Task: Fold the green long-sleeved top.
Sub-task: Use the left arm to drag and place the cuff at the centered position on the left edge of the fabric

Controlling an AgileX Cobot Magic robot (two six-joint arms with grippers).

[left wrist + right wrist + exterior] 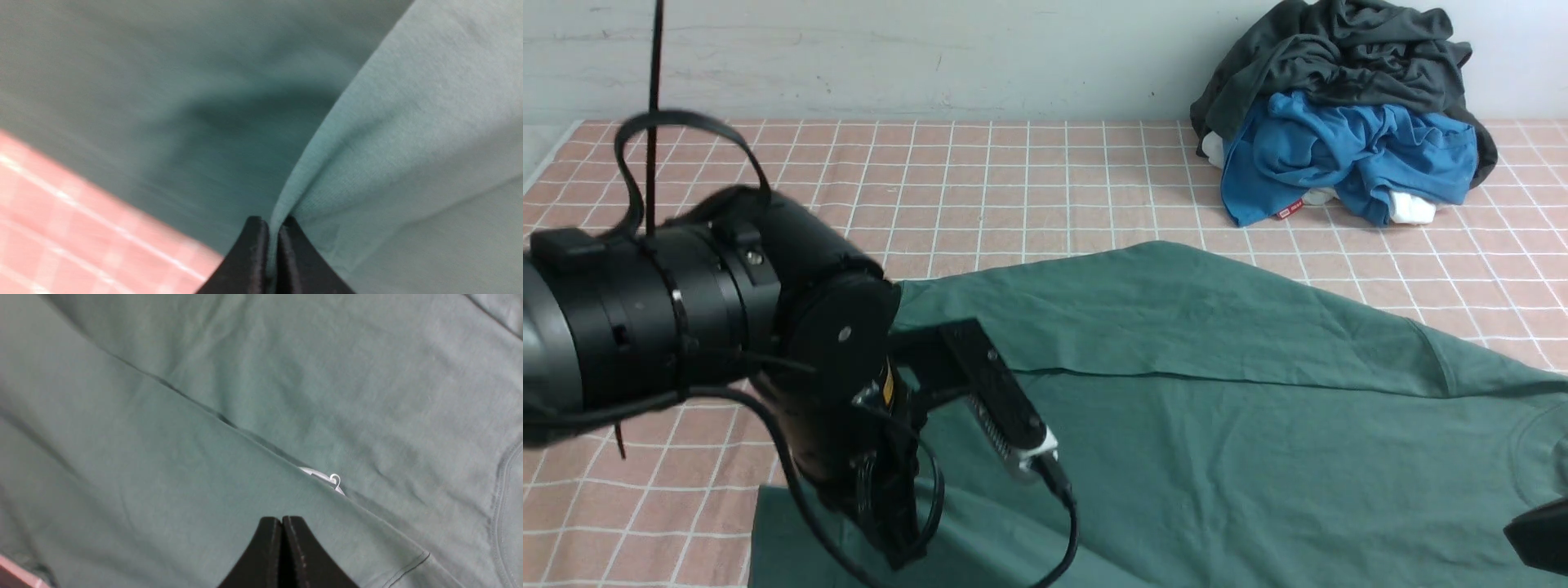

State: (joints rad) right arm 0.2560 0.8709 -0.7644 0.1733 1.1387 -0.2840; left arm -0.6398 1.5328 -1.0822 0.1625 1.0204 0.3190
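The green long-sleeved top (1217,425) lies spread over the near, right part of the pink checked tablecloth (1013,180), 1 flap folded along a straight crease. Your left gripper (273,241) is clamped on a raised ridge of its fabric: carry that low and level, releasing only once it lies flat. The right gripper (282,539) sits above the top, jaws pressed together, no cloth visible between them.

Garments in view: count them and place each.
3. The green long-sleeved top spreads across the near side; the blue garment and the dark grey garment are heaped far right. More may hide there.
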